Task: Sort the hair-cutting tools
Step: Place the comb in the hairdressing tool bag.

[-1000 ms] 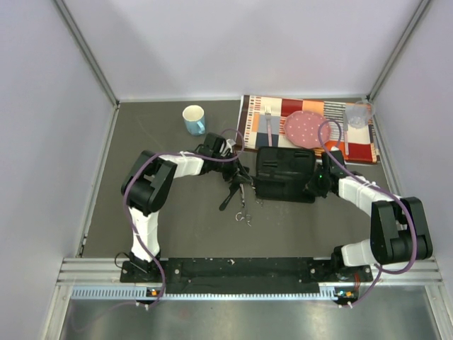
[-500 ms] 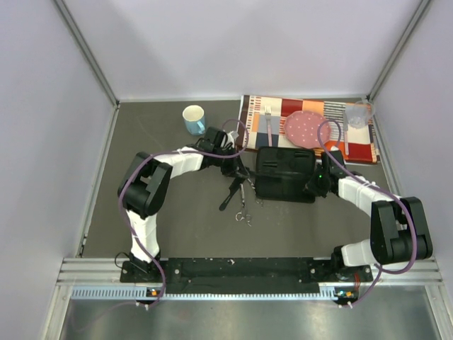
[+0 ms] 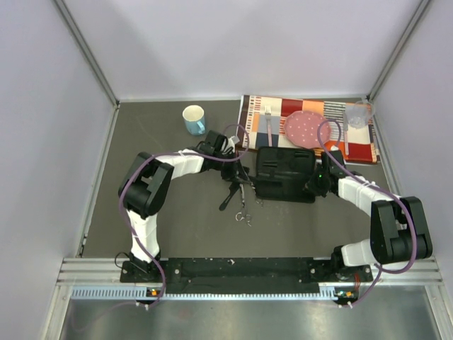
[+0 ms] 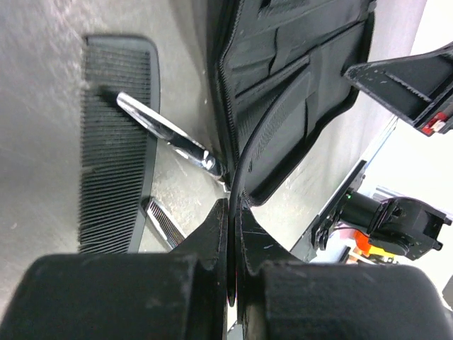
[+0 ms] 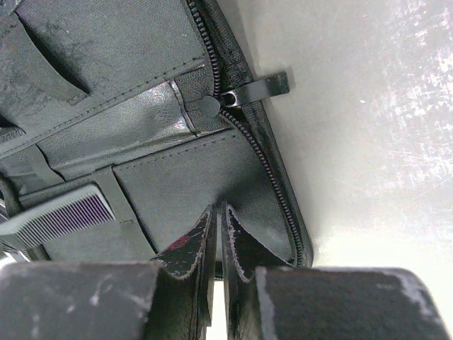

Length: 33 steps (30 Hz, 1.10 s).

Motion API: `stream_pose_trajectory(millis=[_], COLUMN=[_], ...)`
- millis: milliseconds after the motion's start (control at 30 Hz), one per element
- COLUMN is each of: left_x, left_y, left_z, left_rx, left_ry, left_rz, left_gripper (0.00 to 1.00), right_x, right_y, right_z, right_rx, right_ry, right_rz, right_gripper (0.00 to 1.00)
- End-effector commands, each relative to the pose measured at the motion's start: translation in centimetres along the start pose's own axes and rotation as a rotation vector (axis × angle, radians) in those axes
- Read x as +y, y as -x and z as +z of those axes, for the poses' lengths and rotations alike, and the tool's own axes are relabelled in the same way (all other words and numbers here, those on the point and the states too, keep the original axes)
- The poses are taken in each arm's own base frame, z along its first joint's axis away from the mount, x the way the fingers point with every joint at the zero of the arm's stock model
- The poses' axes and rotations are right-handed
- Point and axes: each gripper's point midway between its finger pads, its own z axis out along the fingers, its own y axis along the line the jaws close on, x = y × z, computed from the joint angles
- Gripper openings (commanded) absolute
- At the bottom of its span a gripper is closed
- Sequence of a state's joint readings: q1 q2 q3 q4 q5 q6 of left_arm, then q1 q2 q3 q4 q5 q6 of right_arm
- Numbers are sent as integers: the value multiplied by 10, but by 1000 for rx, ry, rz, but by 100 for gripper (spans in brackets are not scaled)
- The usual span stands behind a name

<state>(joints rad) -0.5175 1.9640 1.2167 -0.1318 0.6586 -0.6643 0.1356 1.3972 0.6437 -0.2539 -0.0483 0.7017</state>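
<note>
Sorting looked barely started to us. The case (image 3: 285,173) lay open on the table (image 3: 177,227), and nearly every tool was outside it, bunched against its left edge. The flat comb (image 4: 117,142) lay on the table just beside the case with a silver blade (image 4: 166,134) across its teeth, which we took for one pair of scissors. The other scissors (image 3: 244,217) sat apart, nearer the arm bases, and that comb (image 3: 228,199) slanted to the left of both. In the right wrist view some comb teeth (image 5: 56,216) showed by a strap of the lining, but we could not tell whether that comb was tucked in or only held there.

Only the right arm was on the case; the left held a comb. The left gripper (image 4: 230,212) was clamped thin on that thin dark comb, which curved up into its jaws. The right gripper (image 5: 216,212) had its fingers pressed nearly together, tips down on the lining close to the zip (image 5: 244,131). We could not tell if any fabric was caught.

We judged that the four tools were yet to be placed. The heap was the awkward part, with blade over comb and everything tight against the case wall. Farther back stood a mug (image 3: 194,119) and a placemat (image 3: 248,120) carrying a plate (image 3: 304,129), a fork (image 3: 269,127) and a glass (image 3: 358,115), well apart from the work and not in the way.
</note>
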Motion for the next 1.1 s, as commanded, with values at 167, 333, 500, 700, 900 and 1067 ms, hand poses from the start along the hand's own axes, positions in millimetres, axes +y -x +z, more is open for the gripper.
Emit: stream_pose_trajectory(millis=[167,333,500,700,900,1067], left_x=[19,19,12,2,0,2], left_y=[-44,-36,-26,-22,-31,-32], left_z=[15,20,23,27,30,32], left_rx=[76,20,-46,-58,-27,-23], left_ry=[48,39,14,-21,-32,-27], left_rz=[-92,-144,-186,-209,-211,-210], left_gripper=[0,0,0,0,0,0], right_x=[-23,-24,-23,-22,-21,-21], right_y=[-15,-16,-16,-15,-15,-15], right_z=[12,12,12,12,12,13], right_rx=[25,27,27,23,21,18], right_ry=[-93,-92,-88,-84,-77,-77], right_rz=[-17,-15,-12,-9,-9,-9], right_gripper=[6,6,6,6,6,6])
